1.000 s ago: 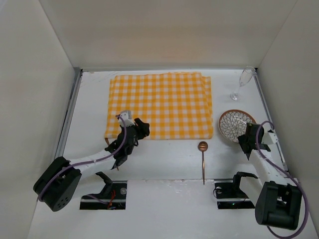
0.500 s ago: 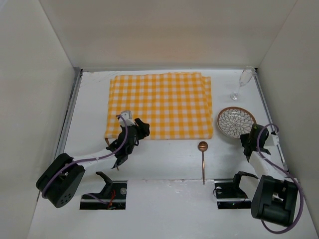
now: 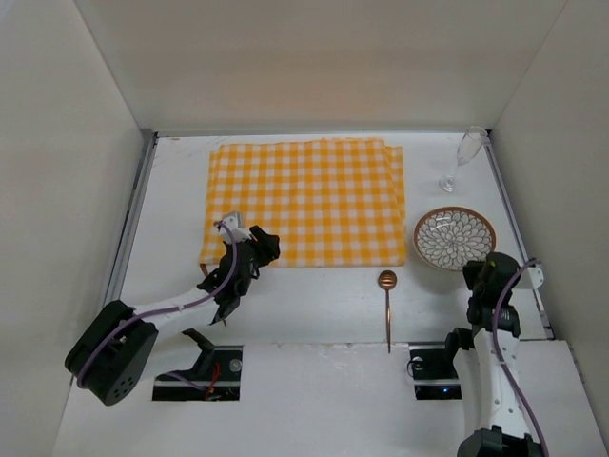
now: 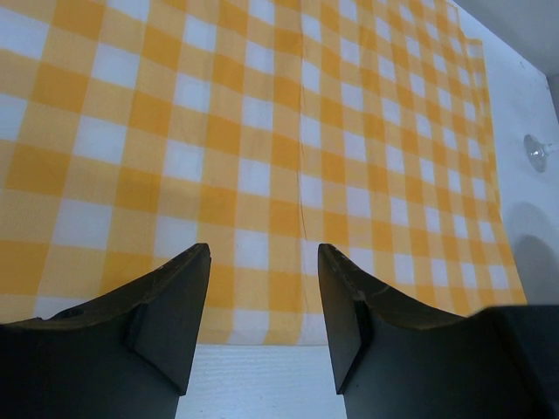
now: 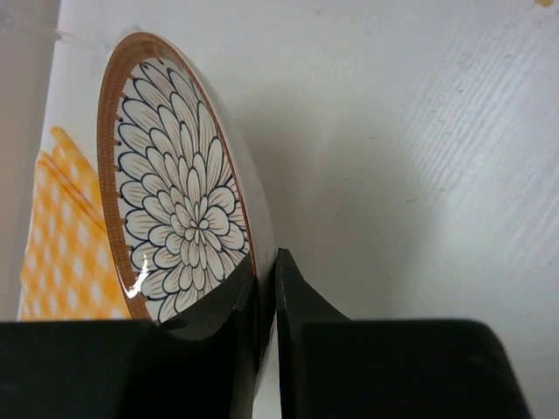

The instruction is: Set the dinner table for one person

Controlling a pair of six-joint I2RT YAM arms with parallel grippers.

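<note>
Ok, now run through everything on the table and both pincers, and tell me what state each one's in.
checked cloth, spread flat.
champagne flute, standing upright.
flower-patterned plate, rim pinched by the right pincer.
copper spoon, lying flat, untouched.
left pincer, open, empty, over the cloth's near edge.
right pincer, shut on the plate's rim.

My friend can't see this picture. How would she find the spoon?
Start at the big yellow-and-white checked cloth in the middle of the white table. Just past its near right corner, toward the near edge, lies the spoon on bare tabletop. It is a thin, copper-coloured thing; the nearby plate is round and flower-patterned.
</note>
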